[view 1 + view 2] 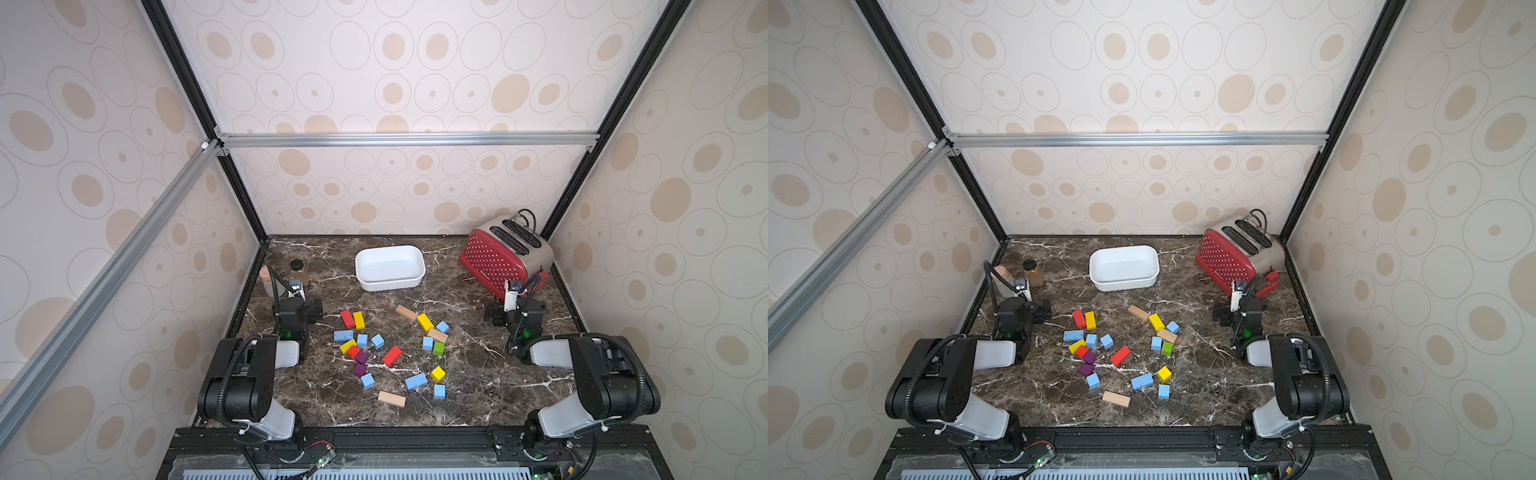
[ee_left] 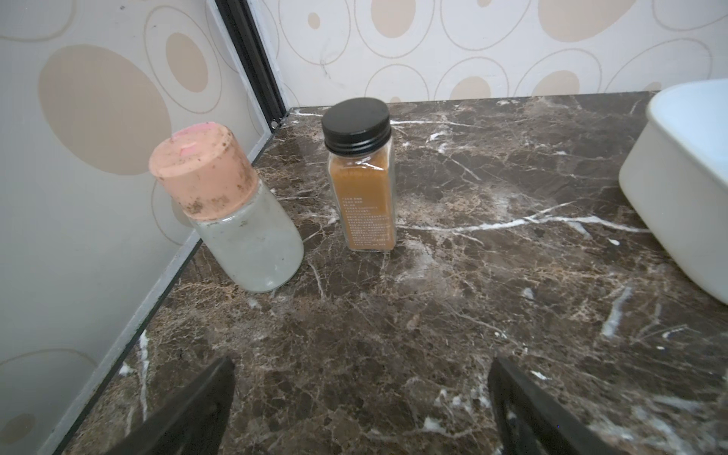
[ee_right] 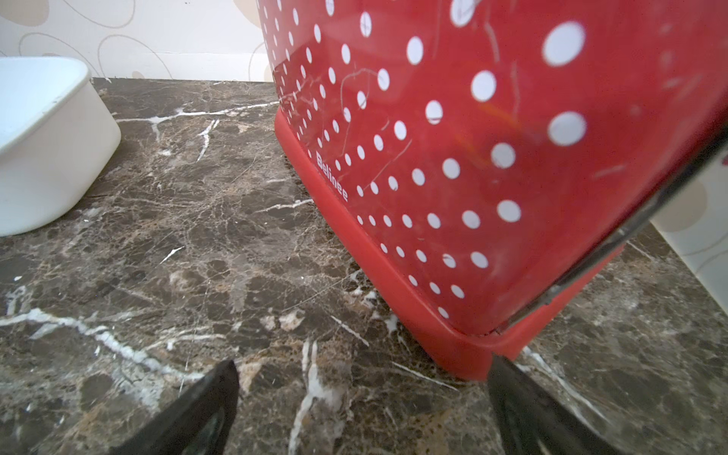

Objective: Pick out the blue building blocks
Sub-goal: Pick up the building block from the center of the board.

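Blue blocks [image 1: 416,381]: matte cubes + short bars, scattered on veined marble desk [image 1: 478,374], robot-side of smooth rounded white tub [image 1: 388,284]. L tool [image 2: 360,366] & R tool [image 3: 362,366]: jaws wide, empty.

The word "Belinee" stood in white letters low on the red, white-dotted side of the toaster [image 3: 453,118]. The spice jar [image 2: 364,197] carried fine print, too small to read.
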`<state>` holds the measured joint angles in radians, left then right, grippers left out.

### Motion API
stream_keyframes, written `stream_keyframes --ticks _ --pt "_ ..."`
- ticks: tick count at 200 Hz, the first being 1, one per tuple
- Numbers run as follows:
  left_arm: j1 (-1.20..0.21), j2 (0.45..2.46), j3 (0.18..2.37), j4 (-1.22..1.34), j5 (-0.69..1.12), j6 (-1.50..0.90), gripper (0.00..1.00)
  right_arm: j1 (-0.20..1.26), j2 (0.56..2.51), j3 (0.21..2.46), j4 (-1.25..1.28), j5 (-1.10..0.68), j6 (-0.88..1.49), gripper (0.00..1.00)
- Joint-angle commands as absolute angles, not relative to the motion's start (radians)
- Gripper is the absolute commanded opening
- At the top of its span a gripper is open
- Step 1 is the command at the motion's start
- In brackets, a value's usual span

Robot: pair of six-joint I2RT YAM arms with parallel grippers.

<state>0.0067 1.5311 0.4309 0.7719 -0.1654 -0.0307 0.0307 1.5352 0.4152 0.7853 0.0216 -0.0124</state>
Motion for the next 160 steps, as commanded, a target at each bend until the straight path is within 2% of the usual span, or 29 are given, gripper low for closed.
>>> stream_keyframes --ticks 1,45,92,160 --pt "0.016 1.472 0.518 0.615 -0.147 -0.024 0.99 0.034 1.528 0.408 0.815 0.012 -0.023 1.00" --pt "0.015 1.345 0.522 0.513 -0.121 -0.022 0.99 0.036 1.435 0.463 0.646 0.013 -0.028 1.00" --pt "0.015 1.179 0.618 0.234 -0.038 -0.031 0.99 0.045 1.287 0.554 0.426 0.050 0.009 1.00" --pt "0.014 0.990 0.707 -0.012 0.124 0.058 0.99 0.095 1.211 0.862 -0.150 0.064 0.118 1.00"
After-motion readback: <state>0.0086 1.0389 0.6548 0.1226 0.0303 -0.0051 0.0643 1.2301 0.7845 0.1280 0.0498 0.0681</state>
